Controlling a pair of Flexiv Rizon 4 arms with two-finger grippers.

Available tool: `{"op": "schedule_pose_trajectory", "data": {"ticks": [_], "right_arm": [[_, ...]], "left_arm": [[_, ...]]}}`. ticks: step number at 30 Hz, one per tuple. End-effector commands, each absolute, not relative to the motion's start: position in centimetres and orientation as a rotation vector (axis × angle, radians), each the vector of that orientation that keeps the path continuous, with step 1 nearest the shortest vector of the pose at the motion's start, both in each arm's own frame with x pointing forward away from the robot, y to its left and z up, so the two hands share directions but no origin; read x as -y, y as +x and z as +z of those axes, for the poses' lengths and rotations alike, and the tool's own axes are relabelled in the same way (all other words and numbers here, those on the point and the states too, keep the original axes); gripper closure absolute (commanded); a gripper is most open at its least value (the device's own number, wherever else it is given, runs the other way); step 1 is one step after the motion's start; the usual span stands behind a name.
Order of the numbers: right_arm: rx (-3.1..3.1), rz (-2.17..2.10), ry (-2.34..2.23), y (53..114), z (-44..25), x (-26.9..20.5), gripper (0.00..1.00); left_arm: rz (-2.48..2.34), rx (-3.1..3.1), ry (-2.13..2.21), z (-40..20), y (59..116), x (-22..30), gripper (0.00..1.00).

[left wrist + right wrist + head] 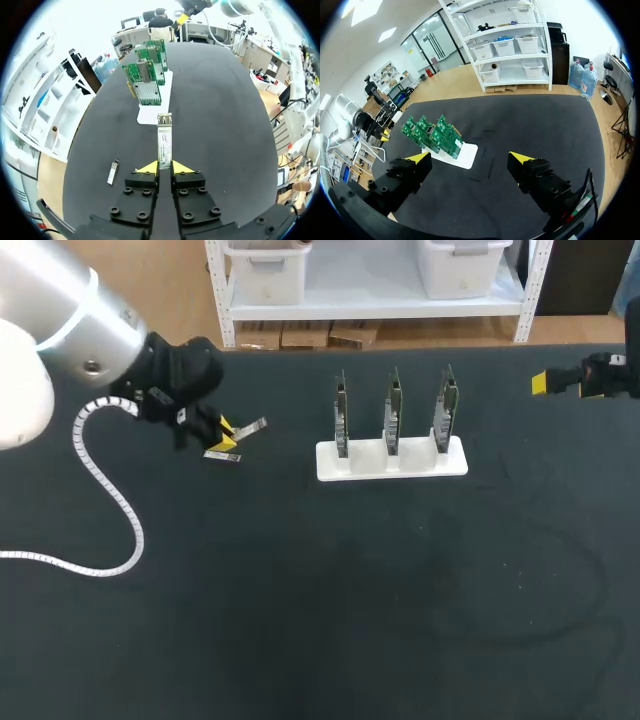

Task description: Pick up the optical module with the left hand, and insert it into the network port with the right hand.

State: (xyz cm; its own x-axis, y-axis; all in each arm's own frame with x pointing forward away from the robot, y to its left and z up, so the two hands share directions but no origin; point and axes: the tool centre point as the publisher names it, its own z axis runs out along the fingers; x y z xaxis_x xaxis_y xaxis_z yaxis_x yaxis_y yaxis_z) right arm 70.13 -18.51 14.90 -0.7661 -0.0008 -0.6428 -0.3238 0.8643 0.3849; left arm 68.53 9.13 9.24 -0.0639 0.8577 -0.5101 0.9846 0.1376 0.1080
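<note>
The left gripper (165,167) pinches the module (164,141) by its rear end only. Most of the module's body juts out ahead of the yellow tips, in line with the fingers and clear of the table. The right gripper (470,159) stands with its jaws spread wide and nothing between them, well apart from the module.

The main risk is the short hold. With so little of the body between the tips, a knock or a sideways pull at the handover could swing the module or draw it out.

The right jaws must close on the free front part. If they arrive skewed or too near the left tips, the fingers could clash, or the module could end up tilted. A tilted module would likely jam at the port's mouth.

The cards (148,86) stand upright in a white stand (150,114) ahead of the left jaws, and whether the stand is fixed down cannot be told. A hard or off-line push could slide or tip it.

A spare module (113,171) lies on the table just beside the left gripper, where a low sweep could knock it.
</note>
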Motion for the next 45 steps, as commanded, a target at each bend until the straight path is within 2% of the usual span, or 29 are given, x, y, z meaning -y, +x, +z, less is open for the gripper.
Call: {"op": "schedule_pose_trajectory", "data": {"ticks": [1, 26, 45], "right_arm": [[-2.375, 0.633, -0.230, 70.0, 15.0, 18.5, 0.00], [-2.375, 0.633, -0.230, 70.0, 15.0, 18.5, 0.00], [-2.375, 0.633, -0.230, 70.0, 15.0, 18.5, 0.00]], "left_arm": [[-0.405, -1.919, 1.740, 9.7, 68.5, -9.6, 1.00], [-0.370, -1.925, 1.770, 10.0, 68.8, -9.9, 1.00], [-0.527, -1.529, 1.529, 15.9, 71.6, -3.1, 1.00]]}}
